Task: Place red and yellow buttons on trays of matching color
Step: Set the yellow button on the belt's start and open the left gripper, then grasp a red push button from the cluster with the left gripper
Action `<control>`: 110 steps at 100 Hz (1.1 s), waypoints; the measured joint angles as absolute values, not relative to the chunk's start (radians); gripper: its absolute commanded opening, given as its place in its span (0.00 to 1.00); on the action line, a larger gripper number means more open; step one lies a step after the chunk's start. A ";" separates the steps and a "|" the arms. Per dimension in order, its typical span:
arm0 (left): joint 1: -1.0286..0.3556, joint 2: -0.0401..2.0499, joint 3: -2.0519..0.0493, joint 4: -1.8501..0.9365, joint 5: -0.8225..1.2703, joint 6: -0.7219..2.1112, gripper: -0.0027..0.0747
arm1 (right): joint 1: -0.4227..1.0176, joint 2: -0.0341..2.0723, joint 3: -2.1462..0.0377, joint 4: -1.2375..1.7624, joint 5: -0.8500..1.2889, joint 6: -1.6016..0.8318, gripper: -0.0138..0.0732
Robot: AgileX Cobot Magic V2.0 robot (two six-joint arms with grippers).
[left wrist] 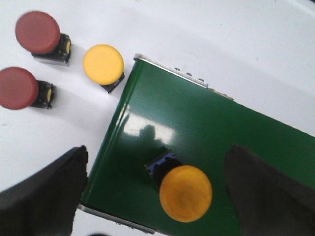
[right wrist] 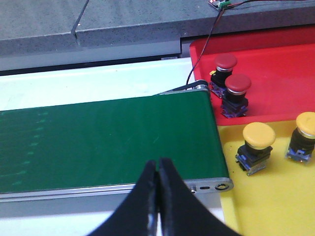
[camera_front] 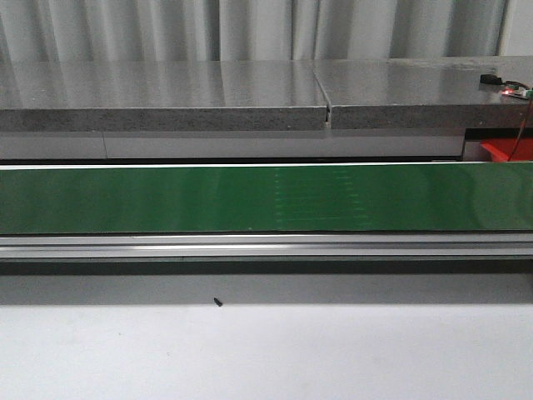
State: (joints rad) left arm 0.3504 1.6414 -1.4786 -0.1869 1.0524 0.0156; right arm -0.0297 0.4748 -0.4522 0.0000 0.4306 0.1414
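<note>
A green conveyor belt (camera_front: 250, 198) crosses the white table (camera_front: 266, 354). The left gripper (left wrist: 157, 187) hangs spread wide above a yellow button (left wrist: 185, 193) on the belt. The right gripper (right wrist: 158, 196) is pinched closed, empty. The red tray (right wrist: 275, 73) holds two red buttons (right wrist: 238, 84); the yellow tray (right wrist: 275, 196) holds two yellow.

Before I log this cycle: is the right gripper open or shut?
Shut. In the right wrist view the right gripper has its fingers pressed together with nothing between them, above the green belt.

One button (left wrist: 185, 192) sits on the conveyor belt (left wrist: 236, 132). Three buttons (left wrist: 103, 64) stand beside the belt's end on the desk (left wrist: 221, 39).
</note>
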 measured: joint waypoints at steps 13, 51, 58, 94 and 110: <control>0.394 1.641 -1.482 -0.187 1.046 0.065 0.75 | -0.030 0.475 -0.452 0.000 0.431 0.141 0.08; 0.542 1.753 -1.484 -0.187 1.010 0.149 0.75 | -0.030 0.475 -0.452 0.000 0.431 0.141 0.08; 0.553 1.788 -1.484 -0.187 1.008 0.163 0.75 | -0.030 0.475 -0.452 0.000 0.431 0.141 0.08; 0.556 1.927 -1.484 -0.187 0.897 0.170 0.75 | -0.030 0.475 -0.452 0.000 0.431 0.141 0.08; 0.556 1.971 -1.484 -0.192 0.843 0.171 0.75 | -0.030 0.475 -0.452 0.000 0.431 0.141 0.08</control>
